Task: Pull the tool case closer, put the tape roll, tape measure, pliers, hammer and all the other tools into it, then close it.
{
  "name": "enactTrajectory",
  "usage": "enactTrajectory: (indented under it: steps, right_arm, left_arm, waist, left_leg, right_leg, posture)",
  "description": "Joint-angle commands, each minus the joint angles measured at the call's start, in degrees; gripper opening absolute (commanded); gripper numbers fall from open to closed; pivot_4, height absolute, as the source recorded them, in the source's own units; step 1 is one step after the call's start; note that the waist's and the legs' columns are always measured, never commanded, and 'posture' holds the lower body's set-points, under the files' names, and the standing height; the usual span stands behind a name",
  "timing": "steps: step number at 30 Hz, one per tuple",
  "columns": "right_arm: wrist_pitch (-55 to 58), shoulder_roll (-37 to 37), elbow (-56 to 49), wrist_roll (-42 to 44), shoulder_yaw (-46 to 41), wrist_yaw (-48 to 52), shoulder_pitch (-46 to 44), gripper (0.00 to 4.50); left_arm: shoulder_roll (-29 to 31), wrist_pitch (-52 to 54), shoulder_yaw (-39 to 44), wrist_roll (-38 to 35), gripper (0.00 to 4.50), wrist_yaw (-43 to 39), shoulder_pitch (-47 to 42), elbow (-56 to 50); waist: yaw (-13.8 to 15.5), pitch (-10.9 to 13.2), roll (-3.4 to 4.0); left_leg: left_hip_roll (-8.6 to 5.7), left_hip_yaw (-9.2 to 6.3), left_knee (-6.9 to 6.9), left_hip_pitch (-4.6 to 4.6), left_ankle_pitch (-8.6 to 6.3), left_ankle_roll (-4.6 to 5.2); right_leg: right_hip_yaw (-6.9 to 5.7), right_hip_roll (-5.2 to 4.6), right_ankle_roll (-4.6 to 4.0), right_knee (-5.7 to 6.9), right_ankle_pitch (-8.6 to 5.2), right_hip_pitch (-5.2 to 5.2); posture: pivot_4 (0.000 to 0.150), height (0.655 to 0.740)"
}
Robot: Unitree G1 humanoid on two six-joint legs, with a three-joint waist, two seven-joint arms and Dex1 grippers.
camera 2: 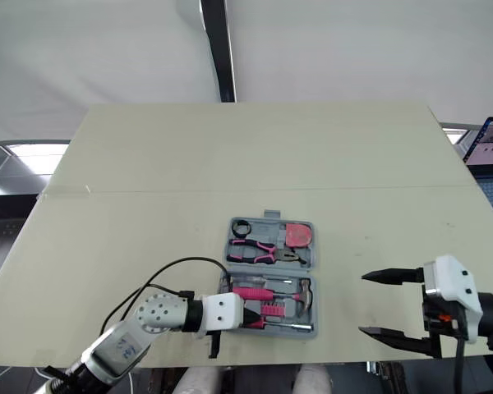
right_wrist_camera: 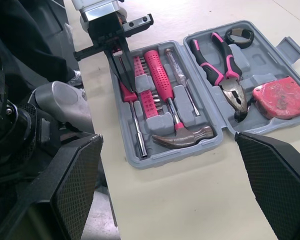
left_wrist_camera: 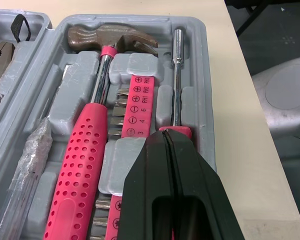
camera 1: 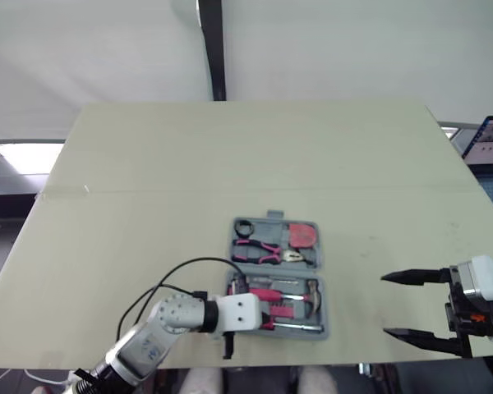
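Nearest of all, the left pincer (left_wrist_camera: 166, 136) hangs over the near half of the tool case (left_wrist_camera: 202, 90). Its fingers are clenched together with nothing visibly between them, and the tip is at the pink handle end of the nut driver (left_wrist_camera: 176, 75). The right pincer (camera 1: 390, 305) hovers to the right of the case and well apart from it, released, with its fingers spread wide.

The case lies open and flat, and the near edge of the counter (camera 1: 230, 156) is just beside its near wall. In the near half, the hammer (left_wrist_camera: 92, 125) sits beyond the driver, with the pink bit holder (left_wrist_camera: 140, 105) between them. In the far half are the pliers (right_wrist_camera: 222, 65), the red tape measure (right_wrist_camera: 282, 97) and the black tape roll (right_wrist_camera: 239, 36). Every named tool looks to be inside, so closing seems to be what remains.

Several things could go wrong from here:
- If the driver or hammer sits proud of its slot, the lid will likely jam and fail to latch.
- Folding the far half over could spill the pliers, tape measure and roll if they are only resting loose.
- The left pincer is in the way of the lid.
- A push towards the near side could slide the case off the counter.

Beyond the case, the counter is pale cream and matte, with a faint seam running across it. A dark pole (camera 1: 216, 49) stands past its far edge against a pale floor. A laptop screen (camera 1: 489, 139) glows far off to the right of the case.
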Motion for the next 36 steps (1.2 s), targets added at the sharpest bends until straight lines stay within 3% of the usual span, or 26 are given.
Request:
enactTrajectory:
  steps: [1, 6, 12, 15, 23, 32, 36]
  right_arm:
    - [1.89, -0.39, -1.09, 1.0, 0.5, -1.91, -1.04, 4.5]
    - [0.3, 3.14, -1.0, -2.53, 5.81, -7.99, -4.66, 4.5]
    - [-0.04, 6.87, -1.68, -5.18, 9.1, -13.02, -3.19, 4.5]
    - [-1.37, 8.1, -1.64, -5.87, 9.29, -13.71, -0.97, 4.5]
    - [-2.07, 10.28, 0.03, -6.3, 9.16, -15.4, 3.66, 4.5]
    - [-4.89, 10.8, 2.61, -8.07, 9.41, -15.75, 4.96, 4.5]
    - [2.73, 8.22, 2.48, -5.13, 10.55, -15.32, 3.72, 4.5]
  left_arm:
    - [-0.79, 7.9, 5.78, -5.72, 0.03, 0.83, 4.28, -1.63]
    - [-1.64, 11.24, 20.2, -14.92, 0.03, 3.46, 10.14, -10.43]
    - [-0.28, 11.78, 37.07, -19.94, 0.03, 5.59, 21.9, -16.59]
    - [-0.07, 9.7, 43.0, -19.19, 0.89, 6.59, 27.74, -16.39]
    - [-5.8, 2.12, 50.06, -20.3, 4.49, 7.13, 41.36, -14.81]
    - [-8.47, -1.12, 50.27, -19.91, 4.49, 8.86, 43.54, -12.98]
    - [-6.89, 3.49, 47.4, -19.89, 4.49, 9.75, 39.86, -13.63]
  waist:
    - [-0.15, 0.0, 0.0]
    - [-0.49, 0.05, -0.07]
    - [-0.17, 0.07, -0.07]
    - [-0.21, 0.07, -0.08]
    - [-0.4, 0.09, -0.1]
    - [-0.32, 0.08, -0.09]
    - [-0.25, 0.08, -0.09]
  left_leg:
    - [0.0, 0.0, 0.0, 0.0, 0.0, 0.0]
    - [0.02, -0.01, -0.02, -0.02, 0.0, -0.01]
    - [0.01, -0.04, -0.01, -0.09, 0.0, -0.01]
    - [0.0, -0.03, -0.02, -0.08, 0.0, -0.01]
    - [0.01, 0.02, -0.06, -0.06, -0.04, -0.01]
    - [0.01, 0.02, -0.06, -0.08, -0.08, 0.02]
    - [0.01, 0.02, -0.06, -0.07, -0.08, 0.02]
  right_leg:
    - [0.01, 0.0, 0.0, 0.01, 0.0, -0.01]
    - [-0.01, 0.01, 0.0, 0.03, 0.0, -0.08]
    - [-0.01, -0.03, 0.0, -0.02, 0.0, -0.1]
    - [-0.01, -0.02, 0.0, -0.05, 0.0, -0.09]
    - [0.02, -0.02, -0.01, -0.12, -0.01, -0.08]
    - [0.02, -0.02, -0.03, -0.15, -0.02, -0.09]
    - [0.02, -0.01, -0.03, -0.13, -0.02, -0.09]
  posture:
    - [0.15, 0.74]
    - [0.15, 0.74]
    - [0.15, 0.74]
    - [0.15, 0.74]
    - [0.15, 0.74]
    - [0.15, 0.74]
    - [0.15, 0.74]
